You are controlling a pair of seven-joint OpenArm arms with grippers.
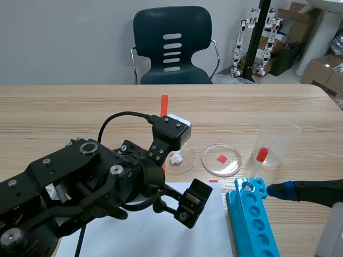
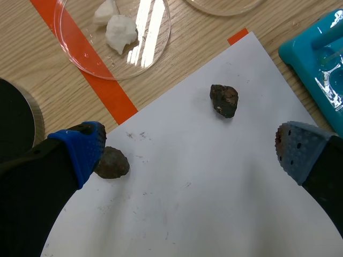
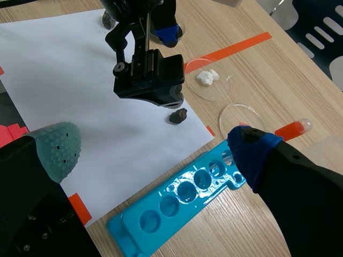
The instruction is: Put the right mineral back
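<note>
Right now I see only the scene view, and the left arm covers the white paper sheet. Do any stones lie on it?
Observer: Yes. In the left wrist view, one dark brown rough stone lies on the white paper sheet beside the blue pad of the left pincer, and a second dark stone lies ahead of it.
Operator: Is that pincer open?
Observer: Yes, open, holding nothing.
Operator: And the other arm?
Observer: The right pincer is open too in its wrist view, by the turquoise plastic rack.
</note>
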